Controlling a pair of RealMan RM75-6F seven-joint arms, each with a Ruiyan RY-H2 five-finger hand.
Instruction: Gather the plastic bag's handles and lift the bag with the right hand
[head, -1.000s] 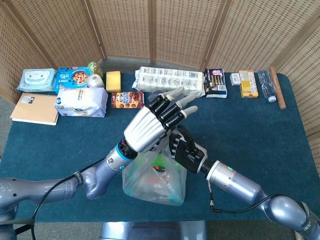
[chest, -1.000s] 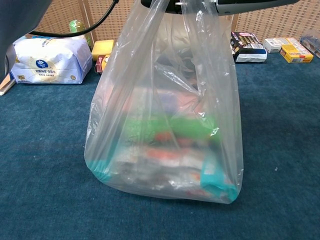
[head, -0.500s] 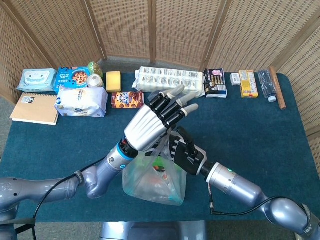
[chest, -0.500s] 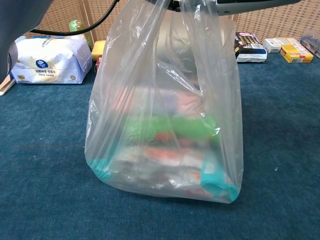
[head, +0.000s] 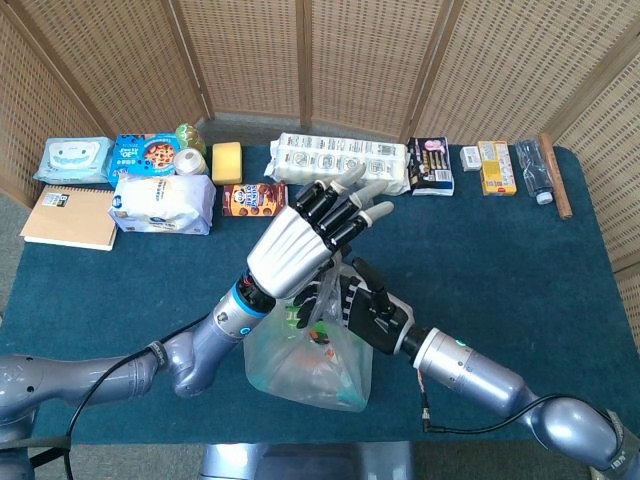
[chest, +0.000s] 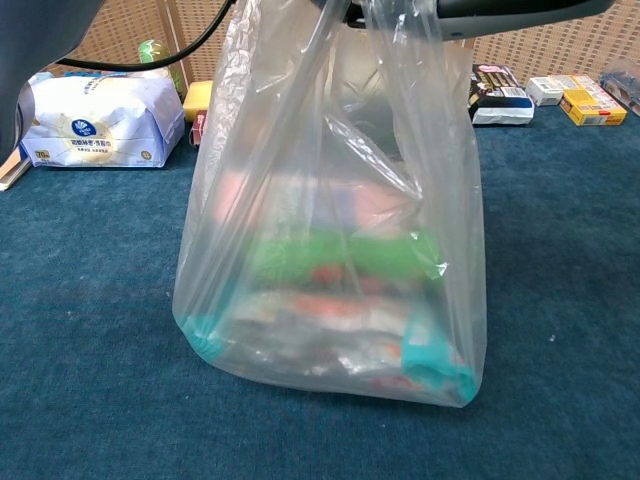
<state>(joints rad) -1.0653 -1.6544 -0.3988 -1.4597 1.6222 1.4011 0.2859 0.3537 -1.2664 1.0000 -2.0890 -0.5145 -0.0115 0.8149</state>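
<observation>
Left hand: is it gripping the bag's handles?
Yes, the left hand is above the bag, fingers spread, holding its handles at the thumb.

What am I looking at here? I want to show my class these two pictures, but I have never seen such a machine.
It is a robot with two metal arms ending in humanlike hands. The head view looks down on a blue table; the chest view looks across it from low down. The right hand grips the handles of a clear plastic bag full of packaged goods. The left hand hovers above it, fingers spread, still holding the handles at the thumb. Along the table's far edge lie groceries: a white tissue pack, a cookie box, a yellow sponge and a notebook.
</observation>
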